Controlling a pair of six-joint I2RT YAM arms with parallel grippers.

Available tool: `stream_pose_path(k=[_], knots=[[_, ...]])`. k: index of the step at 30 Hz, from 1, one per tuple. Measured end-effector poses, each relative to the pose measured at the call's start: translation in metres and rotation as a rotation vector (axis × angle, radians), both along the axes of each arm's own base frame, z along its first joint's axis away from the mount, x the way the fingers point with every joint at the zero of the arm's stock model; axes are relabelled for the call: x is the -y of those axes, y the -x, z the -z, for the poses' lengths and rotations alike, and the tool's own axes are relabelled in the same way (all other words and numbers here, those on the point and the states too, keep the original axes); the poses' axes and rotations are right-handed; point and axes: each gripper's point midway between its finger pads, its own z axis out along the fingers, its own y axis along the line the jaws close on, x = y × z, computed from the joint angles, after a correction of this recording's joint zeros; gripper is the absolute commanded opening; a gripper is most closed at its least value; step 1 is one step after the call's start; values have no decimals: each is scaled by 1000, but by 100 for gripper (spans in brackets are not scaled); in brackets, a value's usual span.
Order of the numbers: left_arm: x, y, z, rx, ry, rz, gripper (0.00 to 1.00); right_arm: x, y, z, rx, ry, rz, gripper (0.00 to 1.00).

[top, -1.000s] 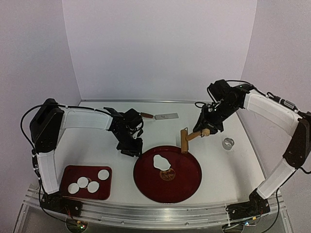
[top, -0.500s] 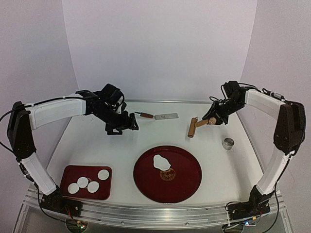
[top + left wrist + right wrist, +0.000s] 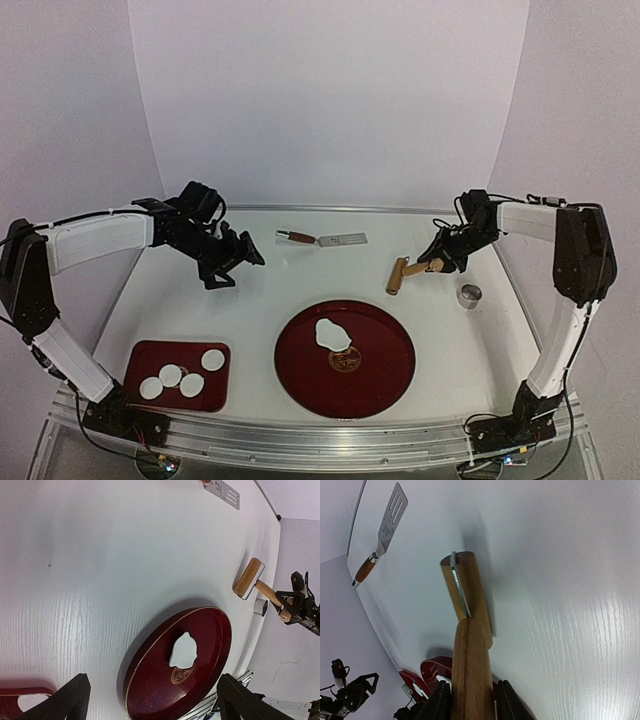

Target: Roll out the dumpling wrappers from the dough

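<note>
- The left hand (image 3: 240, 270) hung over the back-left part of the desk (image 3: 180, 310). Its fingers (image 3: 65, 702) stood wide apart with nothing between them; only their tips showed in its wrist view.
- The right hand (image 3: 447, 258) was clamped on the handle of the rolling pin (image 3: 400, 275), narrow around it. In its wrist view the fingers (image 3: 439, 704) were cut off by the lower border.
- The pin's roller pointed down toward the desk, handle tilted up; whether the roller touched the surface could not be told.
- Four dumpling wrappers (image 3: 171, 375) lay in the small red tray (image 3: 150, 350) at the near left, close together. The left wrist view caught only a corner of that tray.
- The ragged dough piece (image 3: 333, 335) lay on the round red plate (image 3: 385, 375), its near edge meeting a gold emblem too small to read.
- The plate was mostly hidden behind the pin's handle in the right wrist view.
- The spatula (image 3: 325, 239) lay at the back of the desk; the left wrist view cut off its handle.
- The metal ring (image 3: 469, 295) stood near the pin, apart from it.
</note>
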Motion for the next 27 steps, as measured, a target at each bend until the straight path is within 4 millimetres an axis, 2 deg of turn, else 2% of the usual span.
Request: stream_pose_path(k=[12, 18, 22, 27], knots=[[-8, 0, -4, -3, -5, -53, 90, -12, -8, 16, 21, -27, -37, 40], [-10, -1, -3, -1, -14, -58, 90, -16, -7, 27, 27, -3, -53, 45], [-10, -1, -3, 0, -14, -58, 90, -11, -7, 33, 33, 45, -52, 56], [-10, -1, -3, -1, -14, -58, 90, 6, 0, 46, 29, 169, -70, 64]])
